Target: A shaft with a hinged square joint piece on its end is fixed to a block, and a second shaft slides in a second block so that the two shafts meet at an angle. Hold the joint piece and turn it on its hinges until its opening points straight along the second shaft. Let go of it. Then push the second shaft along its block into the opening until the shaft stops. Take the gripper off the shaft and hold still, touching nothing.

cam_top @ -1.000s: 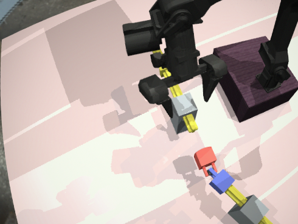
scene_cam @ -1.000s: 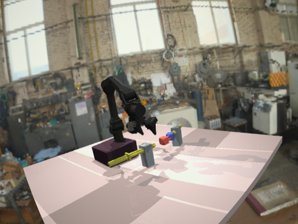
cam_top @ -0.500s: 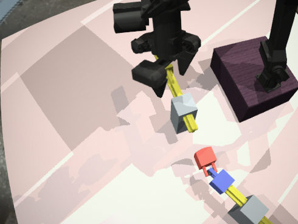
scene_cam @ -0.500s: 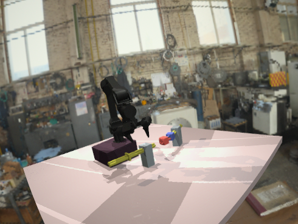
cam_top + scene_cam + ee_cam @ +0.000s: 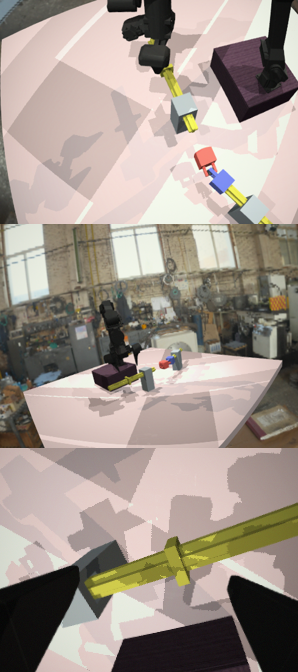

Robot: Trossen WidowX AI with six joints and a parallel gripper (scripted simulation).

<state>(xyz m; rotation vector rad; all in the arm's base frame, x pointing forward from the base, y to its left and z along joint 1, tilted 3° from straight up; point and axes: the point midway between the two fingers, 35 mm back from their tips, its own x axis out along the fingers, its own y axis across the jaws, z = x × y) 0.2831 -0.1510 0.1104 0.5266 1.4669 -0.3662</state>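
The red joint piece (image 5: 205,157) (image 5: 163,364) hangs on hinge arms from the blue part (image 5: 222,181) (image 5: 170,360) on the first shaft, which is held in a grey block (image 5: 253,210) (image 5: 177,362). Its outer end faces roughly towards the second shaft's near end, with a gap between; exact alignment cannot be told. The yellow second shaft (image 5: 173,83) (image 5: 118,383) (image 5: 145,573) passes through its own grey block (image 5: 183,105) (image 5: 148,380) (image 5: 80,610) and has a raised collar (image 5: 177,562). My gripper (image 5: 128,367) (image 5: 154,578) is open and empty above the shaft, the collar showing between its fingertips.
A dark purple box (image 5: 234,73) (image 5: 101,377) (image 5: 180,648) under the arm's base stands beside the second shaft. The pale table (image 5: 36,100) (image 5: 76,425) carries both blocks and patchy shadows. Its edge shows in the top and exterior views.
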